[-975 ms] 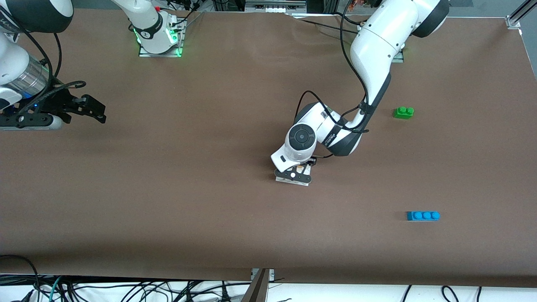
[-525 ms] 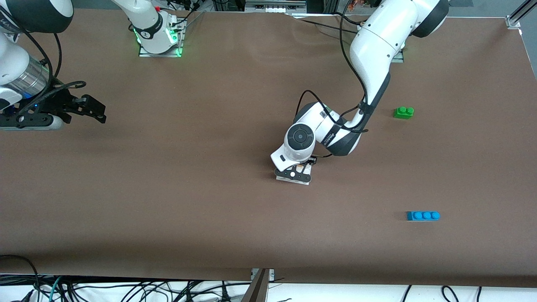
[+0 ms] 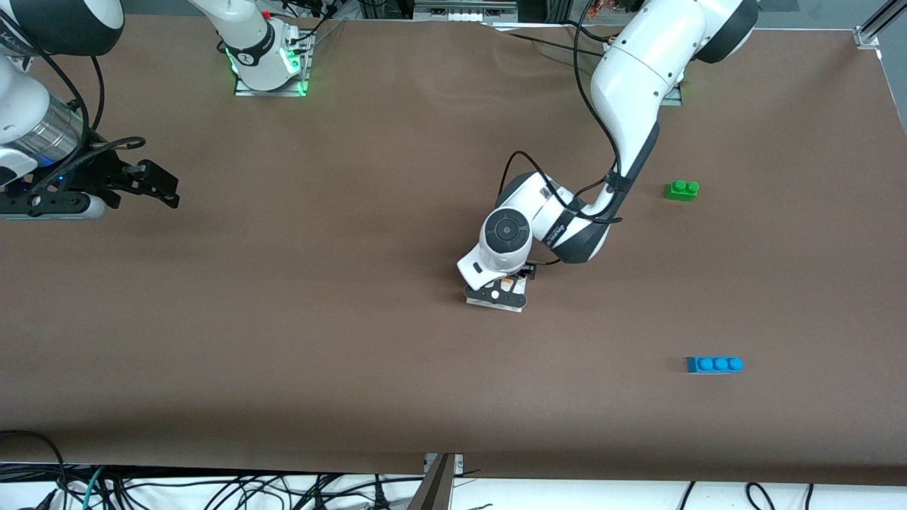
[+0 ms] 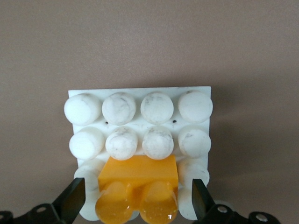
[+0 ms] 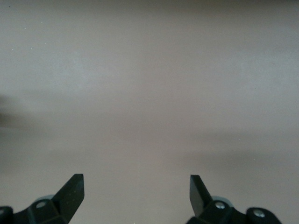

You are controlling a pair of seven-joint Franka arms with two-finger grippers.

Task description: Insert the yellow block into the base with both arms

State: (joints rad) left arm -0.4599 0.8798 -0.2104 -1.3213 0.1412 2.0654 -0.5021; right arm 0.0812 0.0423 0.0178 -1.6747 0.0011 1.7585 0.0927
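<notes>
1. Two arms, and only one is at the work. Starting at the right arm's end of the table, your right gripper [image 3: 152, 185] hangs over bare brown table [image 3: 319, 340] well apart from everything, fingers spread wide with nothing between them; that arm waits.

2. Move along to the middle of the table: the base [image 4: 140, 140] lies flat there, and your left gripper [image 3: 496, 294] sits right over it.

3. Check the left wrist view. The yellow block [image 4: 138, 189] stands on the base, in an inner stud row, studs up. Its long axis runs across the gap from one finger to the other.

4. The fingers [image 4: 72, 198] stand apart on either side of the block, with a gap showing at each end, so you grip nothing at present. The block looks seated; how deep, you cannot tell from here.

5. What the coming move turns on: the block lies squarely between the fingertips. Judged from that, a straight lift should clear it; a sideways drift would knock it.

6. Toward the left arm's end, the green brick [image 3: 682, 190] and blue brick [image 3: 714, 364] lie well apart from the base; leave them.
</notes>
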